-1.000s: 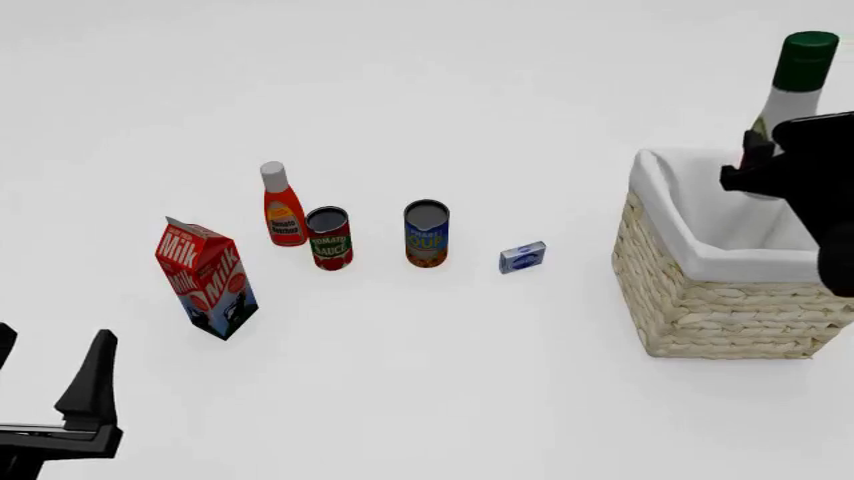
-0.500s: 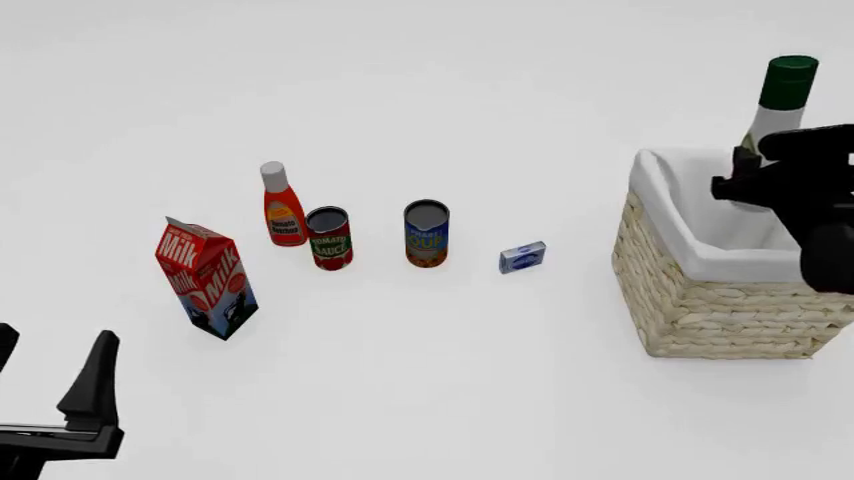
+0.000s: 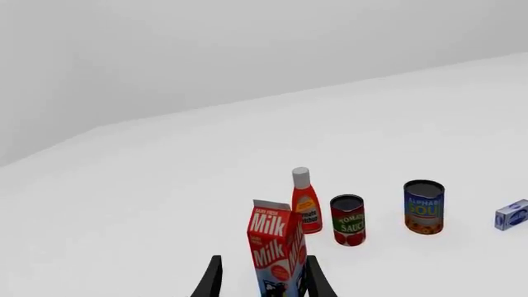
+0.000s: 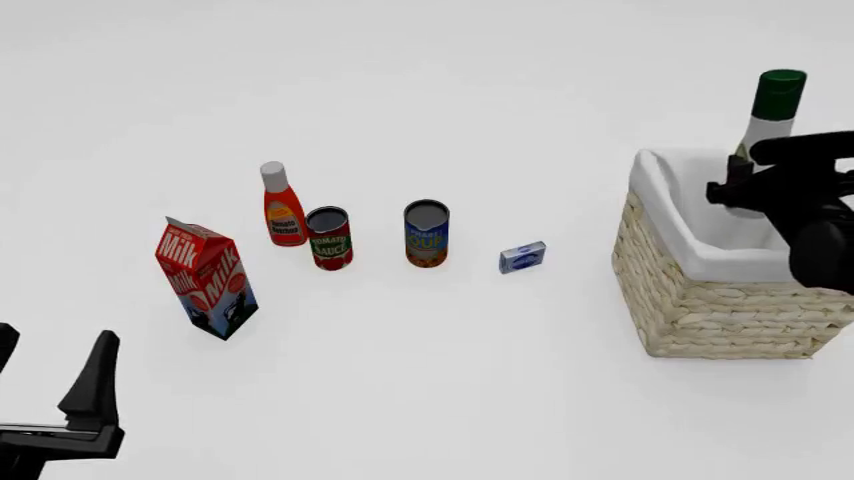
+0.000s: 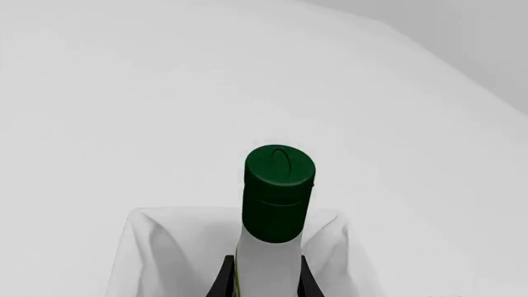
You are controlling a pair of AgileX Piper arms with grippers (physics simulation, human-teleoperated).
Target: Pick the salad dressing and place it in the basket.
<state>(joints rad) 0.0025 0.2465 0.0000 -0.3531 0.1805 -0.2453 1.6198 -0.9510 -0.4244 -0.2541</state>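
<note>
Nearest you, at about 7 o'clock in the front view, your left gripper [image 4: 47,400] sits low over the table [image 4: 441,400] with its jaws spread wide and nothing between them. In the left wrist view its two fingers [image 3: 211,281] frame the milk carton [image 3: 276,247], which stands further out on the table, not touching them.

Moving out, the milk carton [image 4: 208,277] stands at roughly 9 o'clock. Beyond it, in a loose row toward the centre, stand the red bottle [image 4: 282,206] with its white cap, the tomato sauce can [image 4: 328,238] just beside it, and the blue soup can [image 4: 427,233]. A small blue box [image 4: 522,257] lies to the right of the soup can.

At 3 o'clock sits the basket [image 4: 721,300], its white lining open to the top.

Your right gripper [image 4: 750,178] is over the basket's far part, clamped on the salad dressing [image 4: 770,115] at the body below the neck. The bottle's long axis is close to upright, cap up toward 12 o'clock, leaning slightly right. The right wrist view looks down at the salad dressing [image 5: 277,210] from above the fingers, green cap nearest the camera, with the basket [image 5: 148,247] lining behind it. You cannot tell from these views whether the bottle's base touches the lining.
</note>
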